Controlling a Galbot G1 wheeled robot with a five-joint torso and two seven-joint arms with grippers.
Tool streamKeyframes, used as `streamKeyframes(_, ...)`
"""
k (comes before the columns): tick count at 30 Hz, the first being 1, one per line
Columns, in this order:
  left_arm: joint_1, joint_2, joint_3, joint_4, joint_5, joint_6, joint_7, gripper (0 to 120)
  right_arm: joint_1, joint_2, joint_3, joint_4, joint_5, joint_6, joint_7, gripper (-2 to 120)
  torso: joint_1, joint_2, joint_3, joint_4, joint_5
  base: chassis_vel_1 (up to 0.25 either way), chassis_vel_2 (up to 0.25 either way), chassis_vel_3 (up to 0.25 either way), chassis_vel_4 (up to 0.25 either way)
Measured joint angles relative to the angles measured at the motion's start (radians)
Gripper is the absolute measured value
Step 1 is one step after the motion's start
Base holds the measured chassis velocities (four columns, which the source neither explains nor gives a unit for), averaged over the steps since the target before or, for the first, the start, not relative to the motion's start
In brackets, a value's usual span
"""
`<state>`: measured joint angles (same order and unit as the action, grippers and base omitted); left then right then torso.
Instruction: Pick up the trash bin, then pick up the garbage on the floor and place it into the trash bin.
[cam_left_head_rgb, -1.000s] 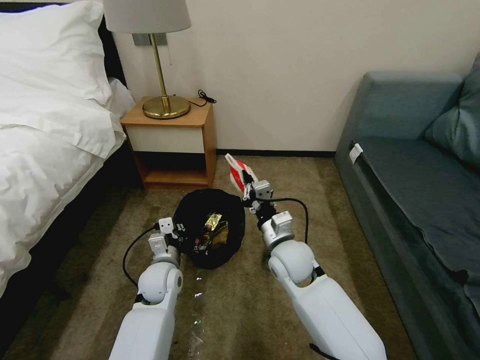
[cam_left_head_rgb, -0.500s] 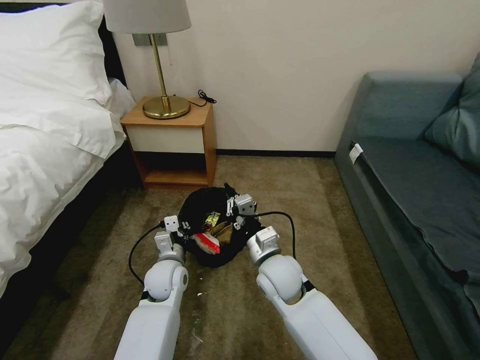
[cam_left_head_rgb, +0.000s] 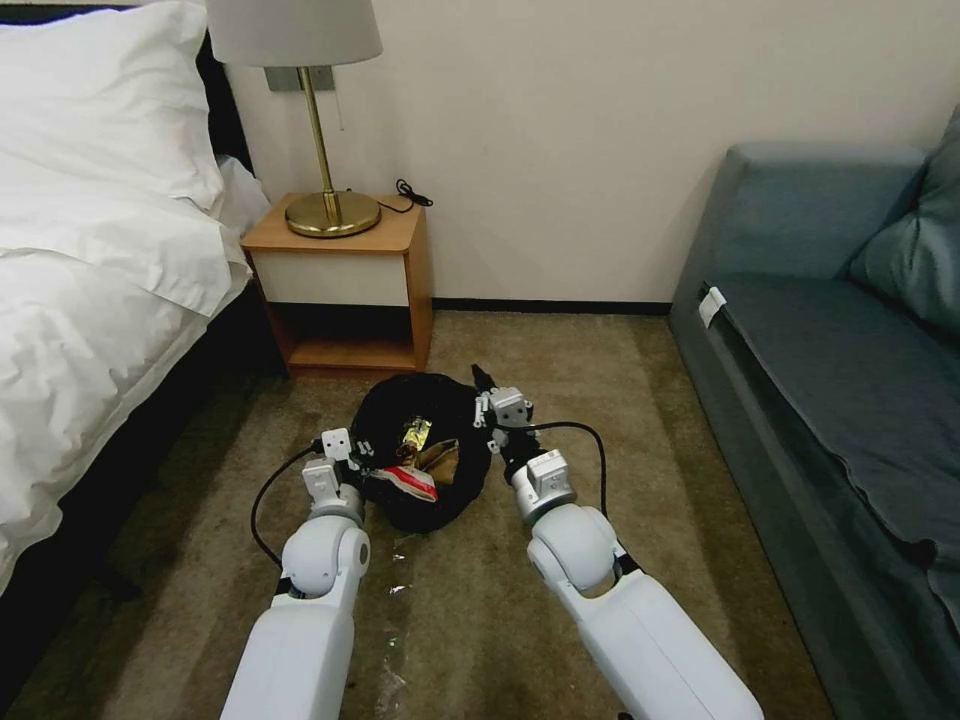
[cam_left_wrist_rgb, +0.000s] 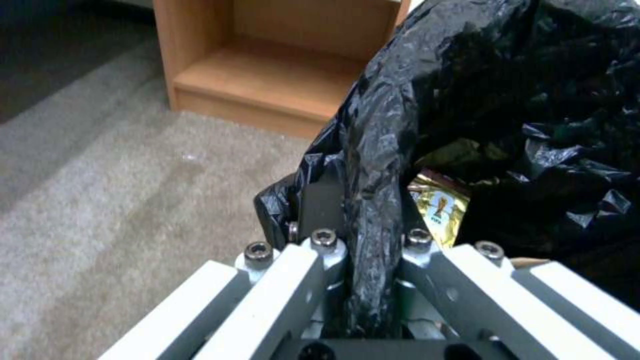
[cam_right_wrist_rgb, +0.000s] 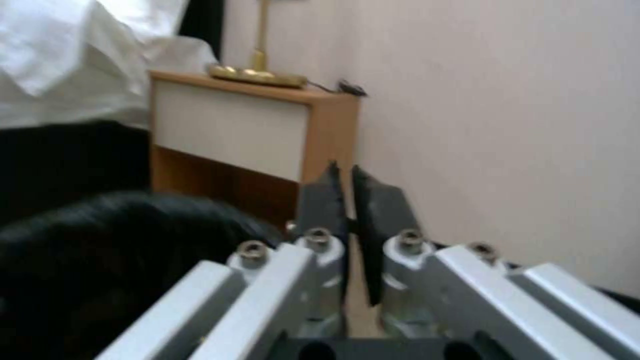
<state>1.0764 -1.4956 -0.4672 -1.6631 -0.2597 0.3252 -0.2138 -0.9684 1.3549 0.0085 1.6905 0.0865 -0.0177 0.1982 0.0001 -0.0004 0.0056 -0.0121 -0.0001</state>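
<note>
One trash bin (cam_left_head_rgb: 425, 465), wrapped in a crinkly black liner, sits over the carpet (cam_left_head_rgb: 620, 420) just in front of the wooden nightstand (cam_left_head_rgb: 345, 285). Three pieces of garbage can be counted inside it: a red-and-white packet (cam_left_head_rgb: 410, 482) on the side farthest from the nightstand, a gold-brown snack wrapper (cam_left_head_rgb: 416, 434) nearer the nightstand, and something brown (cam_left_head_rgb: 443, 460) just beside the packet. The wrapper carries a small printed emblem in the left wrist view (cam_left_wrist_rgb: 440, 207), and "FIFA" can be read under it.

Two grippers are at the bin. The left gripper (cam_left_wrist_rgb: 363, 200) is clenched on the liner at the bin's rim, a fold of black plastic pinched between its pads. The right gripper (cam_right_wrist_rgb: 347, 200) is at the bin's opposite edge, pointing toward the nightstand; its two dark fingers (cam_right_wrist_rgb: 320, 200) stand almost together with a thin slit between them and nothing gripped.

One brass lamp (cam_left_head_rgb: 325, 180) stands on the nightstand.
</note>
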Motion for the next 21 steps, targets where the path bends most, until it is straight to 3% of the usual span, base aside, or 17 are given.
streamKeyframes(5,0.001,0.011,-0.008,-0.015,-0.008,0.001,-0.001,2,-0.014,0.001,0.014,0.005,0.051,-0.099,0.081,27,0.000,0.000,0.000,-0.0001,0.0000,0.000,0.000,0.000,0.000)
streamKeyframes(7,0.004,0.022,-0.023,-0.025,-0.020,0.002,0.001,2,-0.013,0.001,0.022,-0.011,0.142,-0.183,0.142,41,0.000,0.000,0.000,0.0000,0.0000,0.000,0.000,0.000,0.000)
streamKeyframes(10,0.012,0.026,-0.034,-0.029,-0.023,0.000,0.005,2,-0.008,0.001,0.031,-0.035,0.195,-0.226,0.173,51,0.000,0.000,0.000,0.0000,-0.0001,0.000,0.000,0.000,0.000)
streamKeyframes(15,0.025,0.037,-0.042,-0.041,-0.030,-0.002,0.010,2,-0.007,0.002,0.040,-0.061,0.220,-0.255,0.192,66,0.000,0.000,0.000,0.0001,0.0000,0.000,0.000,0.000,0.000)
streamKeyframes(16,0.026,0.042,-0.048,-0.043,-0.033,-0.003,0.011,2,-0.005,0.002,0.040,-0.064,0.220,-0.259,0.194,74,0.000,0.000,0.000,0.0000,-0.0001,0.000,0.000,0.000,0.000)
streamKeyframes(20,0.026,0.046,-0.055,-0.046,-0.036,-0.003,0.011,2,0.002,0.005,0.040,-0.063,0.221,-0.267,0.198,81,0.000,0.000,0.000,0.0001,-0.0001,0.000,0.000,0.000,0.000)
streamKeyframes(21,0.025,0.049,-0.056,-0.053,-0.041,-0.001,0.009,2,0.008,0.006,0.038,-0.060,0.225,-0.288,0.198,90,0.000,0.000,0.000,0.0002,0.0000,0.000,0.000,0.000,0.000)
